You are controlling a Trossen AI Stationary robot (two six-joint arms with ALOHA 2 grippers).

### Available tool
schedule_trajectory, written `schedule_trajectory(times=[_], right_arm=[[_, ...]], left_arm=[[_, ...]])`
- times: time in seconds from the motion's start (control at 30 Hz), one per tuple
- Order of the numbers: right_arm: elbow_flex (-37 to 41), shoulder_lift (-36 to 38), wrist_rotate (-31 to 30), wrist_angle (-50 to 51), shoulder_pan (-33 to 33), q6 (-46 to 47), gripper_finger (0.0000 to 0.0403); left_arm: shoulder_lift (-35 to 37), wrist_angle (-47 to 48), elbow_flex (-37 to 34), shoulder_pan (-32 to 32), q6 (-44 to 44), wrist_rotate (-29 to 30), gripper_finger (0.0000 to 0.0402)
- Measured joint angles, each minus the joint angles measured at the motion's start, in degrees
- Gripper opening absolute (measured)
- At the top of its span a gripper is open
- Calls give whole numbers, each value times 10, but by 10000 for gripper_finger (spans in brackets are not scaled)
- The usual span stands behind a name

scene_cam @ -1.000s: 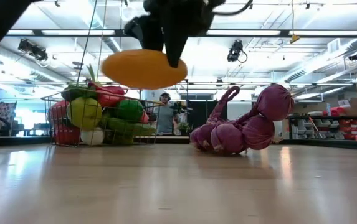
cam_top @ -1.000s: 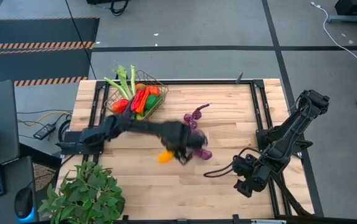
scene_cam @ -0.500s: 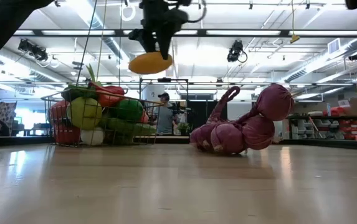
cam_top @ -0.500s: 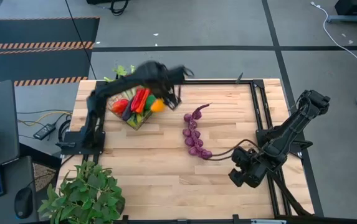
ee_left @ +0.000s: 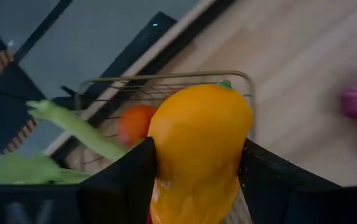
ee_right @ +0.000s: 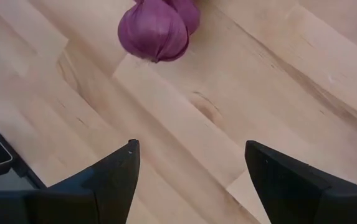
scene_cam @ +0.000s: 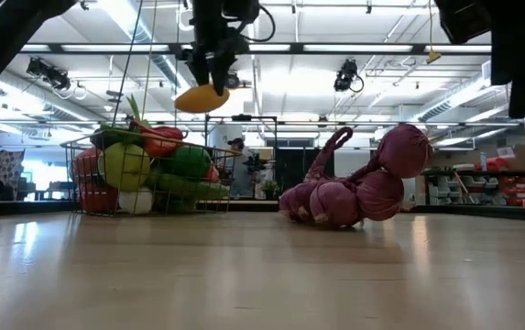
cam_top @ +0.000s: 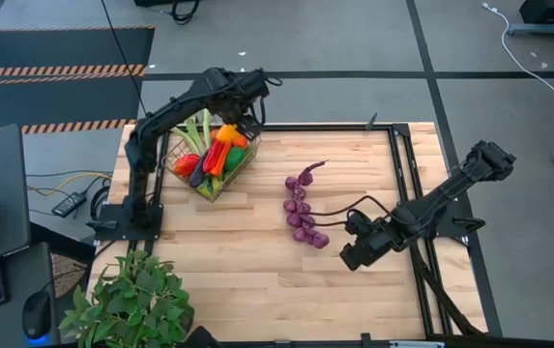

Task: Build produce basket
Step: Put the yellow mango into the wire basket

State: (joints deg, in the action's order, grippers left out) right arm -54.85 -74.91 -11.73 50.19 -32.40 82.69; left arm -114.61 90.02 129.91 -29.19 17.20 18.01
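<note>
1. Step in hand: the left end effector is clamped on a smooth, glossy yellow-orange fruit, poised over the basket at the counter's far left corner.
2. Next, I judge: lower and release into a gap among the produce.
3. The basket is open wire mesh, already heaped.
4. Lumpy purple onions lie mid-counter; the right end effector, spread and empty, hovers beside them.

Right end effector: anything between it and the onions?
Nothing. In the right wrist view only bare tabletop lies between the open right end effector and the purple onions.
</note>
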Motion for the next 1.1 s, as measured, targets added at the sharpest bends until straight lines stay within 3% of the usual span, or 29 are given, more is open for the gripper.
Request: schedule_trajectory(times=[0.57,0.67,0.9,1.1], right_arm=[[0,0,11,0,69,-39,292],[0,0,8,0,78,-47,292],[0,0,-3,-7,100,-72,292],[0,0,29,-14,118,-107,292]], left_arm=[[28,-3,-12,-64,-89,3,239],[71,-2,-67,-76,-76,-14,241],[167,-48,-275,-67,-39,-31,242],[187,-78,-307,-63,-26,-13,243]])
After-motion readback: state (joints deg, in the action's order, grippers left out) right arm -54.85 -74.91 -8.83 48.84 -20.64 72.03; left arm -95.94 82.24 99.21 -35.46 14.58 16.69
